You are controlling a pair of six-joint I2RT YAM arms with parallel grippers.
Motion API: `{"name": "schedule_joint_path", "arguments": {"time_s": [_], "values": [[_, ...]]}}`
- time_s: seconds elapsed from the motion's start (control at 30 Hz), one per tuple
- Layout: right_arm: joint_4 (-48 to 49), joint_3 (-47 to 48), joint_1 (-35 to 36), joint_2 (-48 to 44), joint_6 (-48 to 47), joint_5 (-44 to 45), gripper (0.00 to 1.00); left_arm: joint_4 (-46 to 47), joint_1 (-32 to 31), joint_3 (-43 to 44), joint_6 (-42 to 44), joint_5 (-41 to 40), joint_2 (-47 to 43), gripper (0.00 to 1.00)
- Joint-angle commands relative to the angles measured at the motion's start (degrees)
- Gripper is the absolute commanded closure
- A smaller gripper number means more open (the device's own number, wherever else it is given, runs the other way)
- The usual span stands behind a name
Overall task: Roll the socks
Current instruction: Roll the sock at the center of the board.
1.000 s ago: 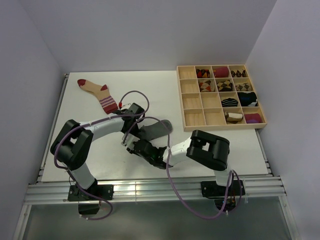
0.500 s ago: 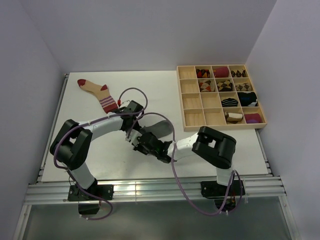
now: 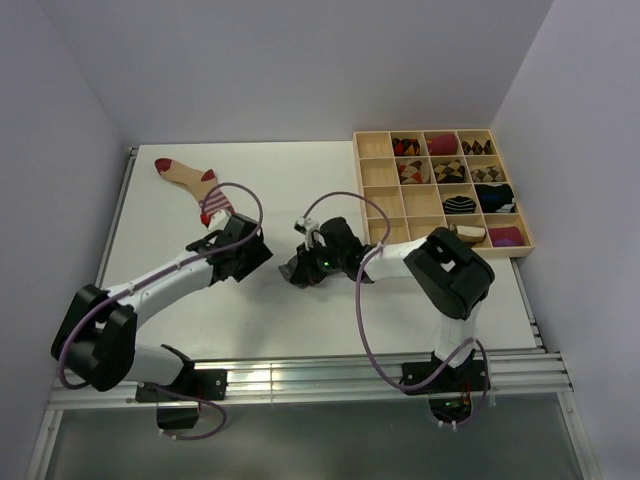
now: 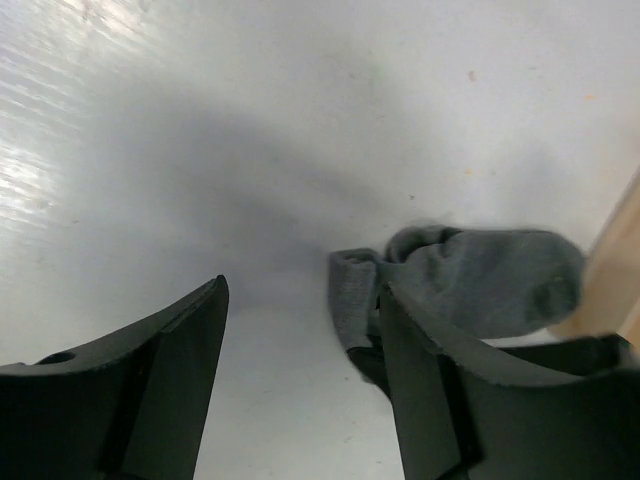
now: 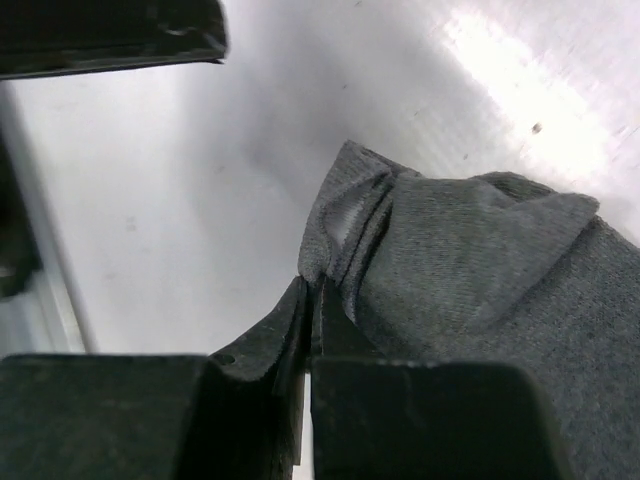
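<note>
Your right gripper (image 5: 310,298) is clamped on the bunched grey sock (image 5: 480,270) in the middle of the table (image 3: 290,180). Your left gripper (image 4: 300,292) sits just left of it, jaws apart and empty. The beige sock (image 3: 190,180) lies flat at the far left, but rolling looks mostly done.

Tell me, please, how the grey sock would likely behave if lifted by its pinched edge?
Probably floppy: the grey sock creases where the right end effector pinches it, so it should droop. Its loose fold may come undone.
</note>
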Motion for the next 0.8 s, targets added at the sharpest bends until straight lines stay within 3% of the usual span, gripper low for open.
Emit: {"name": "schedule_joint_path", "arguments": {"time_s": [0.0,0.33,0.77], "values": [[4.6,-0.1,-2.1,1.5,10.1,-12.6,1.0,9.0,-0.2,-5.5,-5.0,2.6,-4.5,0.32],[18.8,-6.0,-9.0,7.0,30.8,-17.3,1.0,16.3,-2.9,-8.4,-7.8,7.2,-0.3,0.3],[19.6,-9.8,-11.7,7.5,35.6,-14.6,1.0,18.2,-5.7,-5.0,-7.5,8.8,7.2,0.39]]}}
